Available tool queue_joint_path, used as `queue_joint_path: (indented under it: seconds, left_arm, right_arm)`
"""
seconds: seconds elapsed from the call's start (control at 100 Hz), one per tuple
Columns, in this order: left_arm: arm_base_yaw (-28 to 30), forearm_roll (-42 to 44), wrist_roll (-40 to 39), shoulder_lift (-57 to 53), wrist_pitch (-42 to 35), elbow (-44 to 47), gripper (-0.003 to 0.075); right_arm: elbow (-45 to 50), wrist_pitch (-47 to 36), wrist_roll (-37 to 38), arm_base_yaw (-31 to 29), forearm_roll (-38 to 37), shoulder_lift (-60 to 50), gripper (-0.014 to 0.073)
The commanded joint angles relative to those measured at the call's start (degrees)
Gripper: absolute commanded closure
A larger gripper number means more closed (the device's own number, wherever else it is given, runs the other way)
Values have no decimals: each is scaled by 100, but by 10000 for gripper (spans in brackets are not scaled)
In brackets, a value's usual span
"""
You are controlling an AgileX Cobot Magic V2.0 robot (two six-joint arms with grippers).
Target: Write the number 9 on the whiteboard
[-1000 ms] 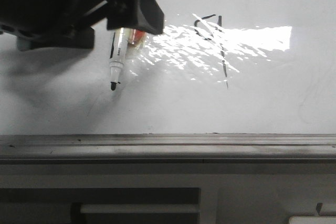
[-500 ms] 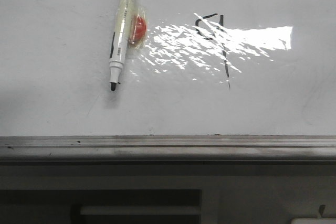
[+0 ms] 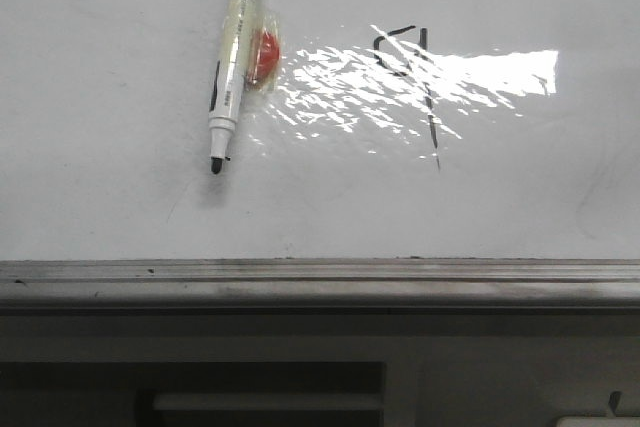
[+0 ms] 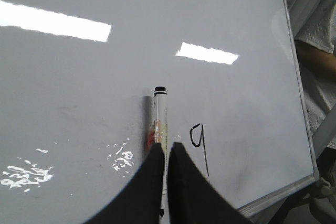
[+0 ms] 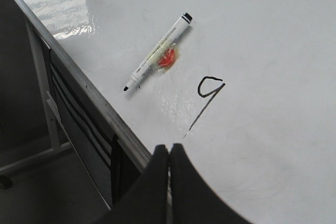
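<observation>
Thin black hand-drawn number 9 [image 5: 206,100] done on the glossy white, grey-railed whiteboard [image 3: 110,207], w/ the white uncapped marker [image 3: 231,77] lying flat just beside it, so I judge the task complete; both left gripper [image 4: 167,153] & right gripper [image 5: 169,153] hover w/ jaws closed, empty.

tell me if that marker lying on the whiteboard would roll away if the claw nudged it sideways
Probably not far: the marker has a red lump taped to its barrel, which should stop a roll. It looks stiff and light, so it would more likely skid on the glossy whiteboard.
</observation>
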Motion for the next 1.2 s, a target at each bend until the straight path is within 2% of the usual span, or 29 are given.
queue_joint_path:
  seconds: [0.0, 0.29, 0.36, 0.42, 0.46, 0.51, 0.62, 0.67, 0.75, 0.81, 0.86, 0.92, 1.19]
  left_arm:
    - [-52, 162, 27, 44, 26, -155, 741]
    - [-52, 109, 45, 44, 4, -130, 741]
    - [28, 740, 78, 44, -170, -22, 741]
    - [237, 2097, -69, 44, -79, 156, 741]
    - [493, 2999, -317, 44, -38, 295, 741]
    - [916, 3720, -804, 44, -26, 445, 741]
    - [2232, 4450, -1788, -133, 410, 757, 741]
    - [2853, 5160, -2270, -302, 866, 899, 741]
    - [3842, 6606, -3660, -697, 1508, 1107, 741]
    - [4390, 7715, -4818, -1029, 2003, 1260, 741]
    - [4778, 8314, -5654, -1320, 2358, 1371, 741]
    - [5138, 8574, -6204, -1644, 2697, 1506, 741]
    - [5819, 8441, -6339, -2264, 3672, 2058, 741]
  right_arm:
    - [-138, -412, 12, -1, -170, 71, 655]
    - [-138, -412, 12, -1, -170, 71, 655]
    - [-138, -412, 12, -1, -170, 71, 655]
    - [-138, -412, 12, -1, -170, 71, 655]
    - [-138, -412, 12, -1, -170, 71, 655]
    - [-138, -412, 12, -1, -170, 71, 655]
    - [-138, -412, 12, -1, -170, 71, 655]
    - [-138, -412, 12, -1, -170, 71, 655]
    - [-138, -412, 12, -1, -170, 71, 655]
    - [-138, -412, 12, -1, -170, 71, 655]
    - [-138, -412, 12, -1, -170, 71, 655]
    - [-138, -412, 12, -1, -170, 71, 655]
    - [-138, -412, 12, -1, -170, 71, 655]
